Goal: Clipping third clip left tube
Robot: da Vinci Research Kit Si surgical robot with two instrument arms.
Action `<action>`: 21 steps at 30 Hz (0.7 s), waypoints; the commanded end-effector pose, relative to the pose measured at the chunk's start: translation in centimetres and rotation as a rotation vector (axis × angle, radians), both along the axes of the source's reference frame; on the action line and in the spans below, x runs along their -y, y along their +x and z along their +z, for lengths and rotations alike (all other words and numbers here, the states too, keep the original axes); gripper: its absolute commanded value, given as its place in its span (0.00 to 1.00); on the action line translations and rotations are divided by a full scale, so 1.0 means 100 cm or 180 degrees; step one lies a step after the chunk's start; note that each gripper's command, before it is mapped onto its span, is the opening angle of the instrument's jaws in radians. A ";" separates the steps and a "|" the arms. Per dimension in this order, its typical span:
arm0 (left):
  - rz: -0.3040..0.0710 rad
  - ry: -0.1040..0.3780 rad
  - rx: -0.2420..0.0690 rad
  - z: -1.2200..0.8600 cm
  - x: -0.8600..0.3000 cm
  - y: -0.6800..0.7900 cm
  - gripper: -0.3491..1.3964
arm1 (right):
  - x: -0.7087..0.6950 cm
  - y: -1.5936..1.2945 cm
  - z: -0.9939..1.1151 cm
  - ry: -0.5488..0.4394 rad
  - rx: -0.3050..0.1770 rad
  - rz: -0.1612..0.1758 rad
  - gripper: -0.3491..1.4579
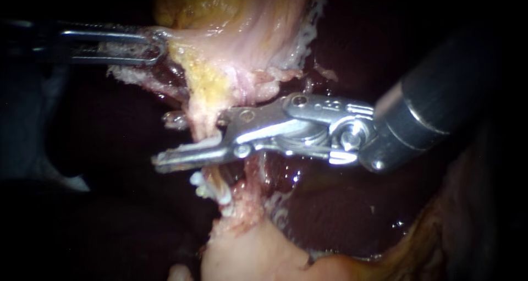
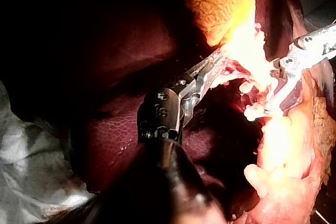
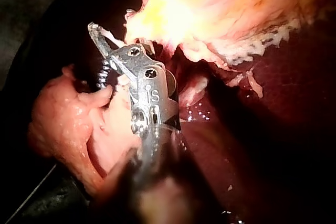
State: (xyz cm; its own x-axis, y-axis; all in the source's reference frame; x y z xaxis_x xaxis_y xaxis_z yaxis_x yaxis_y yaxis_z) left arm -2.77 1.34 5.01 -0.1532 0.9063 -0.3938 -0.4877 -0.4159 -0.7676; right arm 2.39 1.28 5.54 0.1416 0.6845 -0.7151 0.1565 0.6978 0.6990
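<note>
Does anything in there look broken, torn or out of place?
Nothing stands out. The left instrument grips pale tissue higher up; the right instrument has open jaws straddling the tube, just above the white clips on it.

I see the liver point(image 1: 335, 215) as a dark red, wet bed filling the lower right of the endoscope view, with small glints on its surface. Above it hangs a curtain of pink and yellow tissue point(image 1: 242, 22), its right edge trimmed with a frayed white fringe point(image 1: 308, 36). A patch of grainy yellow fat point(image 1: 206, 77) sits lower on that curtain. At the bottom edge lies a smooth, pale lump of tissue point(image 1: 247, 256), touching the liver. In the left wrist view a crumpled pale sheet point(image 2: 26, 166) lies beside the liver, outside the brightly lit area.
</note>
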 end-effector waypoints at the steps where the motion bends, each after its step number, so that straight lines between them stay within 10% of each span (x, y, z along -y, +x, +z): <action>1: 0.0003 -0.0001 0.0005 0.0000 0.0000 0.0000 0.00 | 0.0000 0.0000 -0.0003 0.0007 -0.0003 -0.0009 0.44; 14: 0.0004 -0.0002 0.0005 0.0002 0.0000 0.0000 0.00 | 0.0001 -0.0003 -0.0006 0.0378 0.0073 0.0017 0.31; 21: 0.0004 -0.0004 0.0004 0.0003 0.0000 0.0000 0.00 | 0.0000 -0.0006 -0.0004 0.0531 0.0077 -0.0019 0.08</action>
State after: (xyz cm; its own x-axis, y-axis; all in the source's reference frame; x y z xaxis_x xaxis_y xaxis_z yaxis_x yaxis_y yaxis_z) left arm -2.77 1.34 5.04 -0.1537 0.9057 -0.3950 -0.4859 -0.4174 -0.7679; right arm 2.31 1.28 5.51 0.1668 0.8049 -0.5695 0.1455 0.5512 0.8216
